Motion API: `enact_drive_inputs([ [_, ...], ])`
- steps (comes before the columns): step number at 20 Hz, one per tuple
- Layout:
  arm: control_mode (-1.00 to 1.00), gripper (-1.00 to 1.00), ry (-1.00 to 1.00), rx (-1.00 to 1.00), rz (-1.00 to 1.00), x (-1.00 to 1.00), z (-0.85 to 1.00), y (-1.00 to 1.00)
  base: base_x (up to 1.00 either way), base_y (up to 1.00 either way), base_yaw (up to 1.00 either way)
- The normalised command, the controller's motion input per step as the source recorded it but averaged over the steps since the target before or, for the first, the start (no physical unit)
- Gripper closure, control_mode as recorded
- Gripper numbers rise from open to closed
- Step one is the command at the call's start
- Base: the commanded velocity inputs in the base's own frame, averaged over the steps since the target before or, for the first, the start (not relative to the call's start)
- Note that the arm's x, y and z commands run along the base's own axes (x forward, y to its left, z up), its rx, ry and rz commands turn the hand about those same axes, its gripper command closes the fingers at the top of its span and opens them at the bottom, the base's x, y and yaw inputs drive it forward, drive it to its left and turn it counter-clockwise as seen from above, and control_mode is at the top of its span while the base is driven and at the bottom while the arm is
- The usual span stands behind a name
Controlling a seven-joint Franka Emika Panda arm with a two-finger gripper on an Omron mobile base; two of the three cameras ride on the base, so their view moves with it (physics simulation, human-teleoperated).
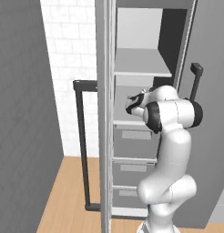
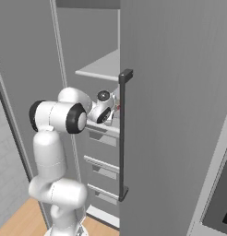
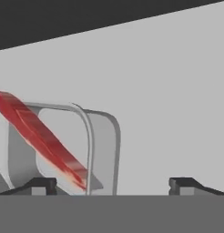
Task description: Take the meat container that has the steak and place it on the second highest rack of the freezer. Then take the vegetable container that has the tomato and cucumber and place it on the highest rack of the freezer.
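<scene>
Two-finger dark gripper (image 3: 114,184) reaches into the tall grey freezer cabinet (image 1: 145,45), level with the lower of 2 flat white shelves (image 1: 127,122). Jaws spread apart, gripping nothing. Long flat bright red steak (image 3: 38,136) lies tilted in a pale grey rounded container (image 3: 104,150), just beside the left fingertip (image 3: 38,184).

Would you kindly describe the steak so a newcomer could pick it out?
Look into the open grey freezer, at the lower open shelf where the arm reaches. In the hand view, a clear container sits there; the steak is the long, flat, bright red slab leaning inside.
</scene>
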Motion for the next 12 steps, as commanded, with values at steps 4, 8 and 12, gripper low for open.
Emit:
enact_drive_inputs([
  [4,-1.0,-1.0,0.02,0.0,-0.06,-0.06,0.61,0.0,0.0,0.0,0.0],
  [8,-1.0,-1.0,0.08,0.0,-0.05,-0.04,0.62,0.0,0.0,0.0,0.0],
  [12,-1.0,-1.0,0.09,0.0,-0.02,-0.22,0.4,0.07,0.0,0.0,0.0],
])
